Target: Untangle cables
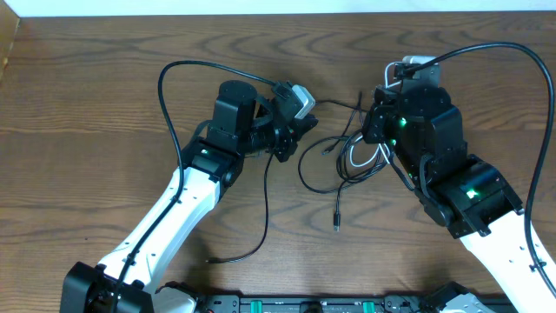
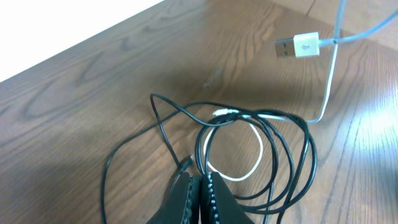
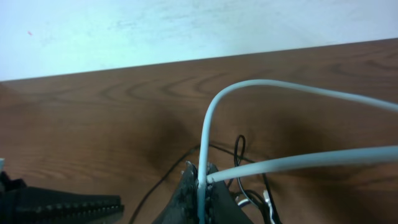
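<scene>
Brown wooden worktop (image 1: 104, 104) from overhead: cables (image 1: 352, 156) knotted between my arms. Left wrist: left claw (image 2: 199, 180) together beside a black loop, gripped or not I can't tell; plug (image 2: 298, 46) aloft, no readable lettering. Right wrist: right claw (image 3: 200, 177) clamped on the white cable (image 3: 261, 82). Hauling now could cinch those loops.

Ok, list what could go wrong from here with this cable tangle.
1. The right gripper is shut on the white cable, which loops among the black cables; pulling may tighten the tangle.
2. The USB plug on the white cable could catch on a loop if dragged through.
3. The left gripper is shut at the tangle's edge; whether it holds a strand is unclear, so the bundle may slide along.
</scene>
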You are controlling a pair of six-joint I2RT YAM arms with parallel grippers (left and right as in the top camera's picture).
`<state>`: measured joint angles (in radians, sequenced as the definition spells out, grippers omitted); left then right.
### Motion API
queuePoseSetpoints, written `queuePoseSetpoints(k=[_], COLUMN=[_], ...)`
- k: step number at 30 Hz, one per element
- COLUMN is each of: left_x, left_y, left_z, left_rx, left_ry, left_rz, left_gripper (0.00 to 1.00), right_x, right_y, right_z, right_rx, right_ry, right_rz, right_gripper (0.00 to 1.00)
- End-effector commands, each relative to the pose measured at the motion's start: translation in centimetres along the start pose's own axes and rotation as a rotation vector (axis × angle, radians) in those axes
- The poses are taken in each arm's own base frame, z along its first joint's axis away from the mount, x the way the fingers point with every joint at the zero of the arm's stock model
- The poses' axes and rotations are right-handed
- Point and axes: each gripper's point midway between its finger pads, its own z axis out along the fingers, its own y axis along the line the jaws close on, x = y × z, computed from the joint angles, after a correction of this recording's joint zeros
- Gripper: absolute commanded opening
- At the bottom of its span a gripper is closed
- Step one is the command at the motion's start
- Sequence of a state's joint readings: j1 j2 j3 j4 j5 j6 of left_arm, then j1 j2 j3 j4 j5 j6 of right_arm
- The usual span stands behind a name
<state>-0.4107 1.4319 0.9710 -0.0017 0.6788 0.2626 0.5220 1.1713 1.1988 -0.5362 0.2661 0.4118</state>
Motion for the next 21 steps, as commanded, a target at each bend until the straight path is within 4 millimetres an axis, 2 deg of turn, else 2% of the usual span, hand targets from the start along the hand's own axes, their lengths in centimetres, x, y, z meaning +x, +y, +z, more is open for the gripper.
queuePoseSetpoints(k=[1, 6, 9, 13, 16, 19, 20, 21], left_x=[1.6, 5.7, 7.3, 6.6, 5.5, 4.8, 4.7, 4.7], left_y=[-0.1, -0.4, -2.9, -7.5, -9.8, -11.2, -11.3, -11.3], left_z=[0.6, 2.5, 4.3, 6.5, 7.3, 7.9, 8.1, 8.3], left_rx=[0.022, 0.077, 0.215, 0.377, 0.418, 0.428, 0.414, 0.401], left_ry=[0.05, 0.166, 0.183, 0.125, 0.082, 0.055, 0.055, 0.056], left_rz=[0.025, 0.011, 0.041, 0.111, 0.179, 0.227, 0.239, 0.246], left_gripper=[0.08, 0.07, 0.07, 0.07, 0.07, 0.07, 0.12, 0.27], right_x=[-0.9, -2.4, -3.4, -4.3, -4.2, -3.9, -3.8, -3.7], right_y=[0.3, 0.6, 0.9, 1.1, 1.1, 1.0, 1.0, 0.9], right_z=[-0.7, -1.6, -2.6, -3.4, -3.6, -3.5, -3.5, -3.5], right_rx=[-0.021, -0.036, -0.05, -0.058, -0.054, -0.053, -0.052, -0.051], right_ry=[-0.022, -0.057, -0.08, -0.093, -0.084, -0.069, -0.067, -0.064], right_rz=[-0.008, -0.008, -0.006, -0.018, -0.027, -0.031, -0.031, -0.032], right_gripper=[0.01, 0.01, 0.01, 0.01, 0.01, 0.01, 0.01, 0.01])
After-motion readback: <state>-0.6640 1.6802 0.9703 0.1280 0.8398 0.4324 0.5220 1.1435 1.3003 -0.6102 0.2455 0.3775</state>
